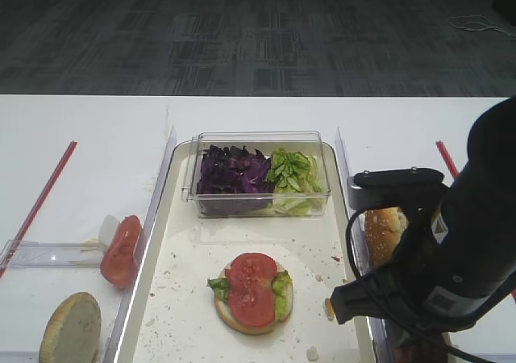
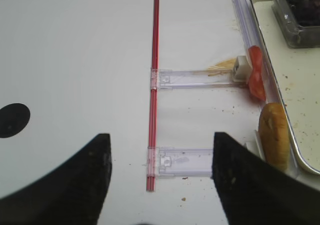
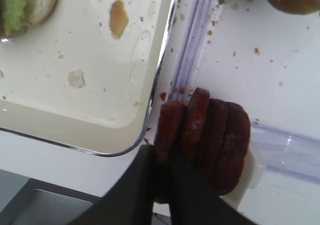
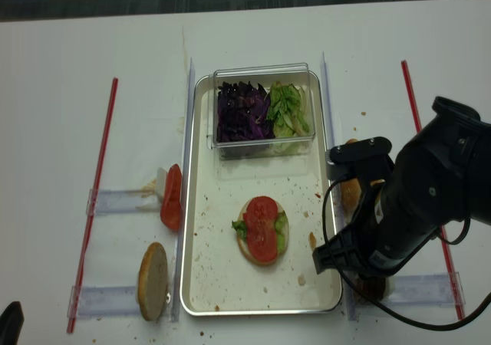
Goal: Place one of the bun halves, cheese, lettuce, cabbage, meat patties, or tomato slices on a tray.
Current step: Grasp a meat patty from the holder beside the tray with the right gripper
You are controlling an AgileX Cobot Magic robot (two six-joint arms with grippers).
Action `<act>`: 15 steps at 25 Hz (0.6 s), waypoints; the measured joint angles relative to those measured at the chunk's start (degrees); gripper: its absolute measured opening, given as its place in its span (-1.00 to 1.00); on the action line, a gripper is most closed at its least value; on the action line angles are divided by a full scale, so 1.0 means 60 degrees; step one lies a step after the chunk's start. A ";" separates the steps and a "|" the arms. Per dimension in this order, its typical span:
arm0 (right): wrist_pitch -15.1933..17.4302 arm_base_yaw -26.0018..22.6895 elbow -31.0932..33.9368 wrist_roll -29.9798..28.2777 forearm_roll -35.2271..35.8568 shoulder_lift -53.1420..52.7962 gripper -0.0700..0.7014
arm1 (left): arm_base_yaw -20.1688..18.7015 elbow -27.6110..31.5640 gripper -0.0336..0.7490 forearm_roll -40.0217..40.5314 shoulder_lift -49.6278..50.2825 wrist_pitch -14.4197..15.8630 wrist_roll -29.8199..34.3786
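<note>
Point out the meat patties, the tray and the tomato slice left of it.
meat patties [image 3: 220,135], right wrist view, flat face.
tray [image 4: 201,284], realsense high view, bare floor.
tomato slice [image 1: 121,252], exterior high view, red face.

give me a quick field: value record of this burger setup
tray: holds bun half topped with lettuce and two tomato slices
clear box: cabbage left, more lettuce right
right gripper: shut on meat patty, first of a standing row beside the tray
left gripper: open, empty, over the table
left of tray: spare tomato slice, bun
</note>
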 joint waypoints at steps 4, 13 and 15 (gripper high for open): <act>0.0020 0.0000 0.0000 -0.0088 0.0028 0.0000 -0.54 | 0.0000 0.0000 0.20 0.0000 0.0000 0.0000 0.0000; 0.0161 0.0000 -0.0105 -0.0109 0.0043 -0.0142 -0.54 | 0.0000 0.0000 0.20 0.0000 0.0000 0.0000 0.0000; 0.0161 0.0000 -0.0105 -0.0124 0.0043 -0.0142 -0.54 | 0.0000 0.0000 0.20 0.0000 0.0000 0.0000 0.0000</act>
